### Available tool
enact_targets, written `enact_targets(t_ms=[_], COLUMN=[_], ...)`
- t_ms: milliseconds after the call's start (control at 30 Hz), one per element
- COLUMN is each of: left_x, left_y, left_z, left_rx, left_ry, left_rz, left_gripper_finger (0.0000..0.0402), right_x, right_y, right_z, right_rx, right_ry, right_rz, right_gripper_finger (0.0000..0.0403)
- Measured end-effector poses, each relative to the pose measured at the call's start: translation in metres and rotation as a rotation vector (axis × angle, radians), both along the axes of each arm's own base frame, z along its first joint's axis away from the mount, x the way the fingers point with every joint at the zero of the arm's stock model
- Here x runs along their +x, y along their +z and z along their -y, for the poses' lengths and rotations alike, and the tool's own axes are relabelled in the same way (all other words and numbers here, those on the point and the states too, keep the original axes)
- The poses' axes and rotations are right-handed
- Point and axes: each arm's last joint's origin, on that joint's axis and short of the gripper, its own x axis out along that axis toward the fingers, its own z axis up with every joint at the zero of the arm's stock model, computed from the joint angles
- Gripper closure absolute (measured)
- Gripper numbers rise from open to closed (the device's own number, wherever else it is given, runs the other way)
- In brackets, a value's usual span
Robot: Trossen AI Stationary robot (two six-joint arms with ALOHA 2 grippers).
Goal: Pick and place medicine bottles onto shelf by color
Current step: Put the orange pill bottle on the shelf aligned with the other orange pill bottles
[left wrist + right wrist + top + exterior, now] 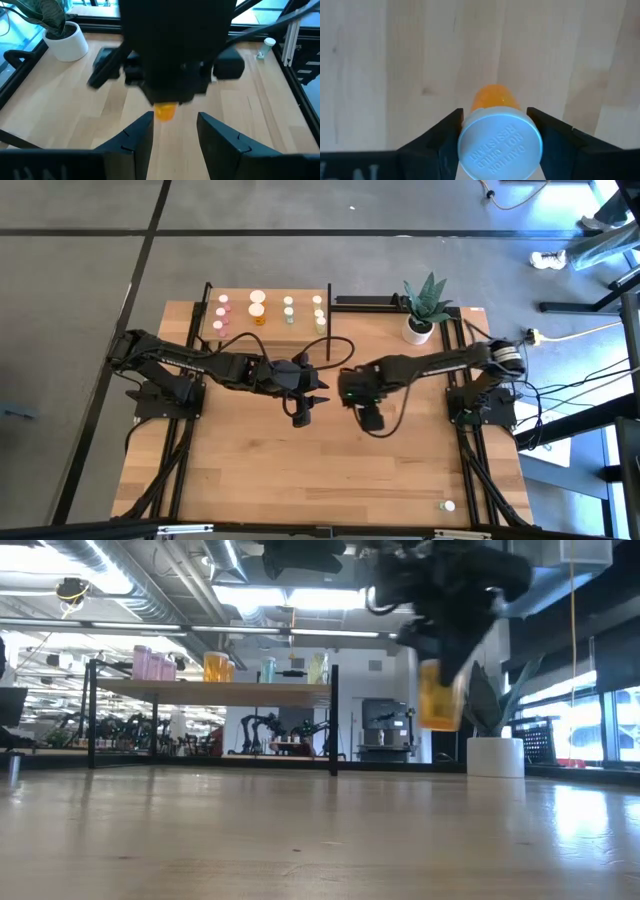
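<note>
1. Bottle count near edge: one stray white-capped bottle [448,506] sits lower right of high view, by table [300,470] edge, well apart from both arms. Body colour too small to tell. Not yet picked.
2. Mid frame, high view: right gripper [371,418] clenched on orange bottle [495,102], white cap toward wrist cam, fingers either side of cap. Low view shows that bottle hanging clear of the tabletop, upper right of frame, so it's lifted, not placed.
3. Left gripper [302,414] just beside right one, mid frame. Left wrist view: fingers [137,135] spread, nothing between them, pointing at the orange bottle under the right gripper. Looks like a handover setup, judgement only.
4. Far: shelf [268,292] upper centre of high view, already holds approx 9 bottles in columns, pink far left, then orange, green, yellowish.
5. Plant pot [419,329] upper right, not part of job.
6. Status est: mostly done. Left to do: place held orange one w/ orange column, then the stray.
</note>
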Motion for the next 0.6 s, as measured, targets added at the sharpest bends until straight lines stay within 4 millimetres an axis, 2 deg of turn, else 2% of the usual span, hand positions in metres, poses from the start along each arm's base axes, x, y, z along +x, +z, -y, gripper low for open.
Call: enact_targets(t_ms=[133,300,600], left_x=[-0.004,-0.018,-0.064], left_y=[0.000,0.007,0.030], left_z=[0.002,0.010,0.029], left_rx=[-0.010,-0.052,-0.081], left_ry=[-0.005,-0.012,-0.079], left_rz=[-0.021,-0.049,-0.093], left_gripper_finger=[0.0258,0.0258,0.0258], right_x=[0.021,0.039,0.060], right_y=[-0.007,-0.023,-0.049], right_z=[0.004,0.008,0.008], right_rx=[-0.016,-0.019,0.045], right_ry=[0.052,0.088,0.122], right_rz=[-0.004,-0.023,0.024], right_gripper_finger=[0.0197,0.0187,0.0195])
